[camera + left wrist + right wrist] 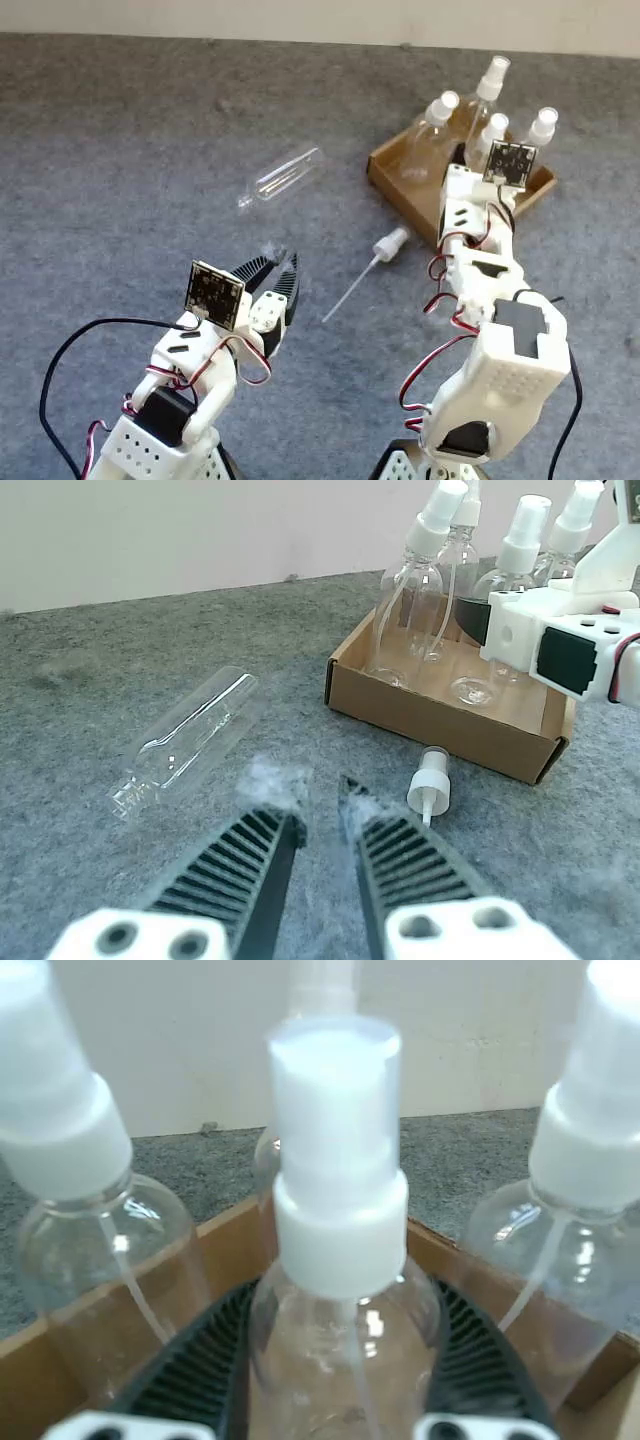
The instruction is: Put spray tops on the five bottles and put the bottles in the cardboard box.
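high view: saw bare bottle (280,178) lying near box (395,180), top (390,243) loose beside it. found right gripper (345,1305) holding capped bottle (338,1210) upright in box, left gripper (318,800) narrow, empty. needed slow let-go, then straight up, so nothing tipped.

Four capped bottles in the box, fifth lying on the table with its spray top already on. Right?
No. The fifth bottle is uncapped; the spray top lies apart from it on the table, per the high view. The rest holds.
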You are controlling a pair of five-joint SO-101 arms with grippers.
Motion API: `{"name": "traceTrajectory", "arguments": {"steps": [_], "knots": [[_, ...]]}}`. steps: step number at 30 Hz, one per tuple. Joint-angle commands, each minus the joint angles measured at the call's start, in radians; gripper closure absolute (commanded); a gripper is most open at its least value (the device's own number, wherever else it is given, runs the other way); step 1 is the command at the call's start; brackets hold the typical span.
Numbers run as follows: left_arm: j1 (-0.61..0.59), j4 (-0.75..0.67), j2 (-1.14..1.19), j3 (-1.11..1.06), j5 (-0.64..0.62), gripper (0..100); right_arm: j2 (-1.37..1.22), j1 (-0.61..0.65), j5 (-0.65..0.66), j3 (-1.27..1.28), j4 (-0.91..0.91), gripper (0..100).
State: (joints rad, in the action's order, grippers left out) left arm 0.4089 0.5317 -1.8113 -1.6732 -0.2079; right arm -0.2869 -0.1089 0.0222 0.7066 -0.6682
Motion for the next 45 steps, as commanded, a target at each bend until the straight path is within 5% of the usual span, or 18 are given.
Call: {"name": "traceTrajectory", "arguments": {"steps": [1, 45], "knots": [[-0.015, 0.002, 0.002, -0.021, 0.008, 100, 0.010, 0.004, 0.000, -0.045, -0.024, 80.3], [-0.016, 0.002, 0.002, -0.021, 0.009, 100, 0.012, 0.050, 0.000, -0.045, -0.024, 79.6]]}}
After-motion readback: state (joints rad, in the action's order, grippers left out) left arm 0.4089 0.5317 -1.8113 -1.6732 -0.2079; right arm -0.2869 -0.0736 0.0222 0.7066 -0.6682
